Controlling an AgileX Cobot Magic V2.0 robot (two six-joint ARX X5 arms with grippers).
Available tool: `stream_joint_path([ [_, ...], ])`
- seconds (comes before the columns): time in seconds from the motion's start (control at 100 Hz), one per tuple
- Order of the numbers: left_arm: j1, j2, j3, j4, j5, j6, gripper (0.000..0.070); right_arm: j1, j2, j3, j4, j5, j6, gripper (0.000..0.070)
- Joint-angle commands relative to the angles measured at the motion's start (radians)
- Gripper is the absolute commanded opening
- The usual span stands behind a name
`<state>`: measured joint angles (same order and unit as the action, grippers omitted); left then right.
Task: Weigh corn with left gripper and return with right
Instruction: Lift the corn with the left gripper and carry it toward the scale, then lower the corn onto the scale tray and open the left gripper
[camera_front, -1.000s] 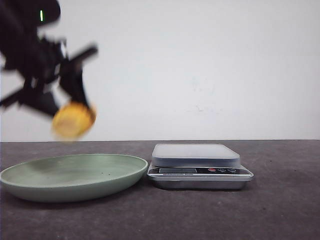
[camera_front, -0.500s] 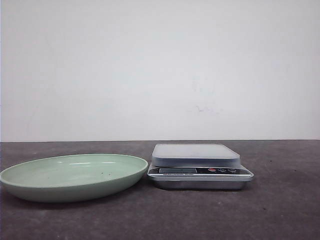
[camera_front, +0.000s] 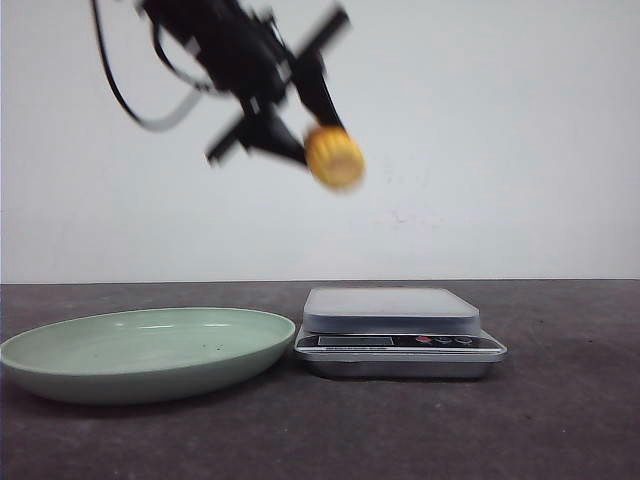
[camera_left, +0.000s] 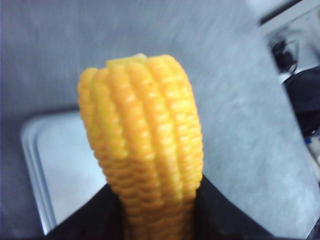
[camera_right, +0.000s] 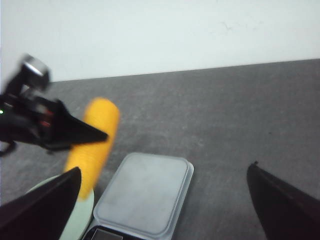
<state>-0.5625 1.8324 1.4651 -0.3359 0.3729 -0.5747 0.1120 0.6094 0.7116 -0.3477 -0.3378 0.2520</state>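
My left gripper (camera_front: 318, 135) is clamped tight on the corn (camera_front: 334, 157). In the front view I see them in the upper middle of the frame, blurry, high up in the air. The corn is a long, yellow-orange piece with a round end. It hangs above the left edge of the scale (camera_front: 398, 332), well apart from it. In the left wrist view the corn (camera_left: 145, 145) fills the middle of the frame. It has bumpy rows of little kernels running along it, and the black fingers (camera_left: 220, 210) squeeze it on both sides at the bottom of the frame. Behind it I see the pale tray of the scale (camera_left: 65, 175) with its rounded corner.

My right gripper (camera_right: 165, 200) is wide open and holds nothing. Its two dark pointed fingers (camera_right: 280, 205) sit in the bottom corners of the right wrist view, far from each other.

The scale is a flat square box, shiny silver below, with a smooth pale top and small buttons on the front. Just beside it, in the lower left of the front view, is a wide, shallow, smooth green plate (camera_front: 60, 370). Both sit on a dark gray table (camera_front: 560, 420) that looks rough. Behind is a plain white wall (camera_front: 500, 120).
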Motion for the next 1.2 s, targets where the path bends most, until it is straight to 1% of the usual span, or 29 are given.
stream_joint_path([
  [0.0, -0.013, 0.047, 0.015, 0.023, 0.012, -0.062, 0.0012, 0.004, 0.004, 0.016, -0.010, -0.002, 0.011, 0.0672],
  [0.3, -0.044, 0.143, 0.015, 0.022, 0.017, -0.066, 0.0017, 0.004, 0.004, 0.016, -0.127, -0.002, 0.034, 0.0672],
  [0.5, -0.052, 0.168, 0.015, 0.021, 0.017, -0.066, 0.0041, 0.004, 0.003, 0.016, -0.154, -0.003, 0.049, 0.0672],
  [0.52, -0.052, 0.171, 0.015, 0.021, 0.017, -0.066, 0.0056, 0.004, 0.003, 0.016, -0.154, -0.003, 0.055, 0.0672],
  [0.55, -0.052, 0.175, 0.015, 0.019, 0.018, -0.067, 0.0103, 0.004, 0.003, 0.016, -0.154, -0.003, 0.060, 0.0672],
  [0.66, -0.052, 0.182, 0.015, 0.016, 0.018, -0.066, 0.0320, 0.004, 0.001, 0.016, -0.154, -0.003, 0.079, 0.0672],
  [0.73, -0.052, 0.182, 0.015, 0.018, 0.018, -0.066, 0.0360, 0.004, 0.001, 0.016, -0.154, -0.003, 0.085, 0.0672],
  [0.88, -0.052, 0.182, 0.015, 0.023, 0.025, -0.066, 0.0363, 0.004, 0.001, 0.016, -0.154, -0.003, 0.086, 0.0672],
  [0.93, -0.052, 0.182, 0.015, 0.023, 0.036, -0.066, 0.0377, 0.004, 0.001, 0.016, -0.154, -0.004, 0.086, 0.0672],
  [0.97, -0.050, 0.182, 0.017, 0.023, 0.048, -0.066, 0.0429, 0.004, 0.001, 0.016, -0.155, -0.003, 0.086, 0.0672],
  [1.06, -0.040, 0.182, 0.033, 0.017, 0.075, -0.066, 0.0601, 0.004, -0.001, 0.016, -0.155, -0.004, 0.087, 0.0672],
  [1.11, -0.035, 0.182, 0.046, 0.016, 0.089, -0.066, 0.0679, 0.004, -0.005, 0.016, -0.155, -0.003, 0.089, 0.0672],
  [1.13, -0.032, 0.182, 0.053, 0.015, 0.095, -0.065, 0.0698, 0.004, -0.005, 0.016, -0.154, -0.003, 0.090, 0.0672],
  [1.19, -0.021, 0.182, 0.080, 0.005, 0.121, -0.060, 0.0700, 0.004, -0.010, 0.016, -0.155, -0.003, 0.090, 0.0672],
])
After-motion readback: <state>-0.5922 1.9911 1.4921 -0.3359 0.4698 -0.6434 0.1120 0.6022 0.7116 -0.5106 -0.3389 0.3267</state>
